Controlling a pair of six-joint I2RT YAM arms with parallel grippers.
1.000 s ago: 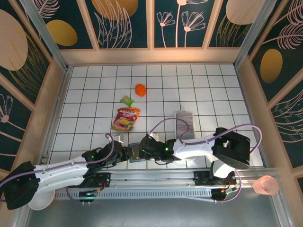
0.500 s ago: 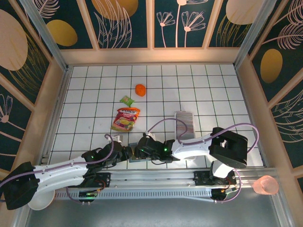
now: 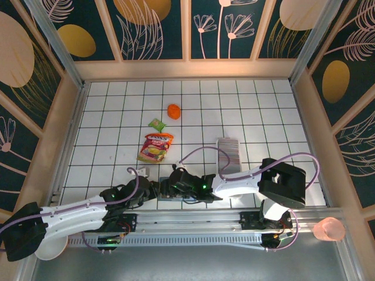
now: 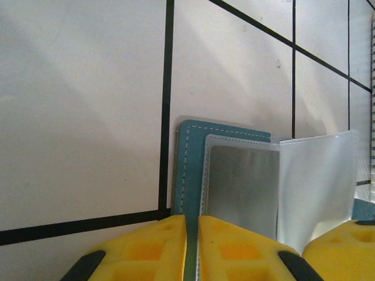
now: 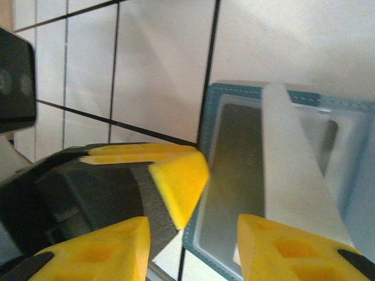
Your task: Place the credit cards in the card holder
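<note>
A teal card holder (image 5: pixel 240 152) is seen lying open on the white tiled table (image 5: pixel 158 70), with a clear flap (image 5: pixel 293 170) raised from its grey inside. The right gripper (image 5: pixel 193 249) is spread across its near corner. The yellow tip of the left gripper (image 5: pixel 196 164) is set at the holder's edge.

White arms (image 3: pixel 76 213) bear lilac cables (image 3: pixel 198 152), yellow fingers (image 4: pixel 140 252)

light: bright, even | shadows: soft | glare: card holder (image 4: pixel 189 170) sleeve | focus: wrist foregrounds blurred
</note>
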